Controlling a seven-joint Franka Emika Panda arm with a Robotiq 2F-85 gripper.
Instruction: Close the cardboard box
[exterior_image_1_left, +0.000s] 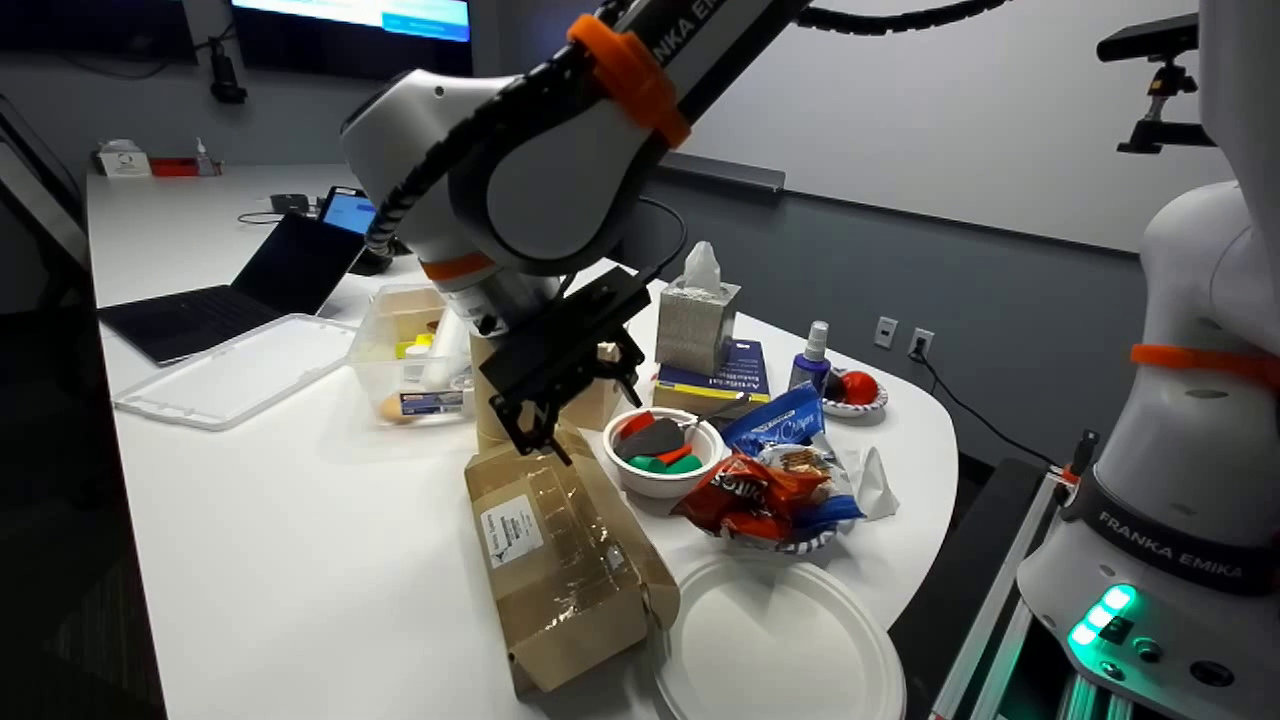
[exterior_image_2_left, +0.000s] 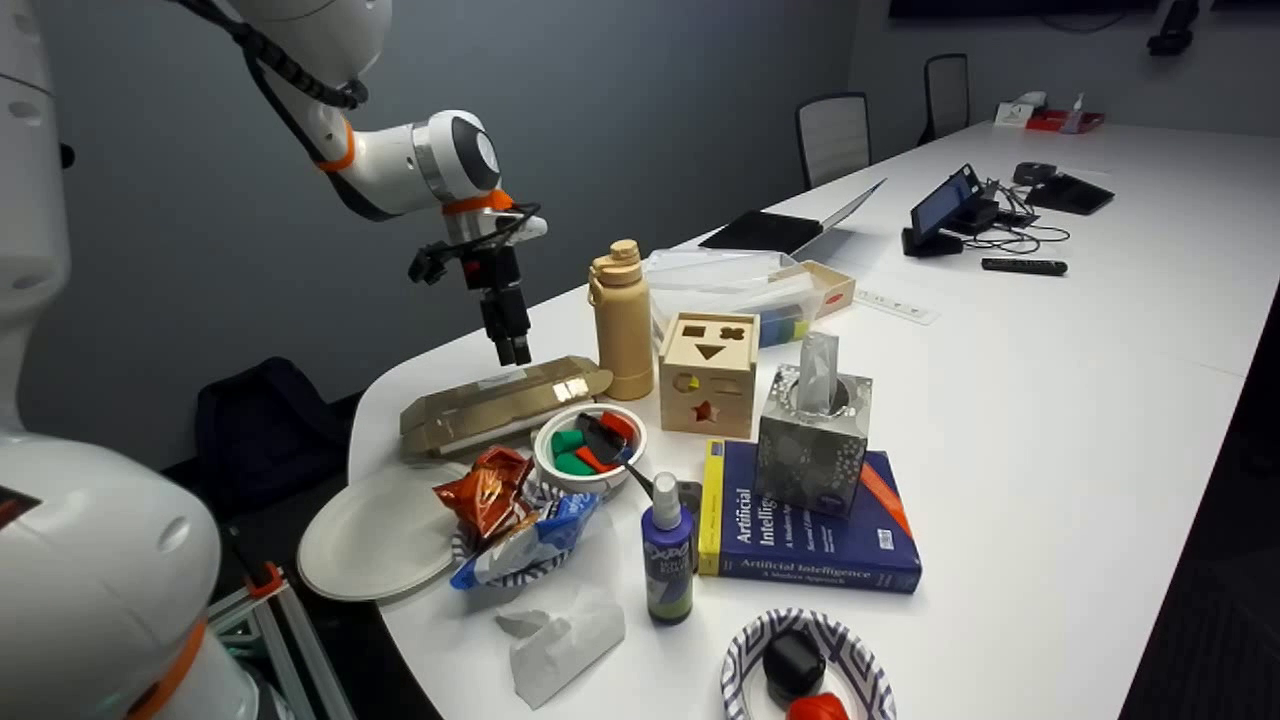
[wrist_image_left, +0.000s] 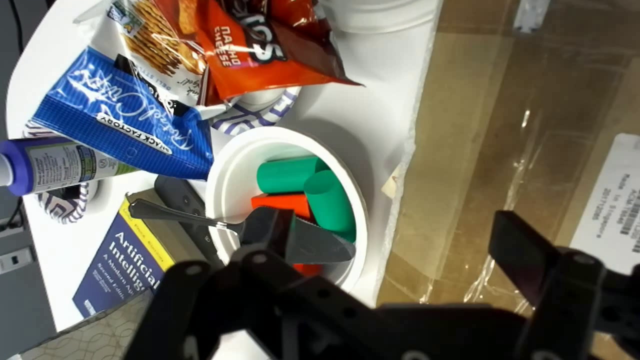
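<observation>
The cardboard box (exterior_image_1_left: 570, 545) is flat and brown, with a white label and clear tape on its upper face. It lies on the white table and also shows in an exterior view (exterior_image_2_left: 495, 405). Its lid lies over it, and a long flap sticks out along the bowl side. Its inside is hidden. My gripper (exterior_image_1_left: 602, 432) is open and empty above the far end of the box, also in an exterior view (exterior_image_2_left: 515, 360). In the wrist view the gripper (wrist_image_left: 390, 225) has one finger over the bowl and one over the box (wrist_image_left: 470, 150).
A white bowl (exterior_image_1_left: 655, 485) with green and red pieces and a dark server stands beside the box. Snack bags (exterior_image_1_left: 770, 495) and a white plate (exterior_image_1_left: 780, 640) are close by. A tan bottle (exterior_image_2_left: 624, 320) and a wooden cube (exterior_image_2_left: 708, 375) stand at its far end.
</observation>
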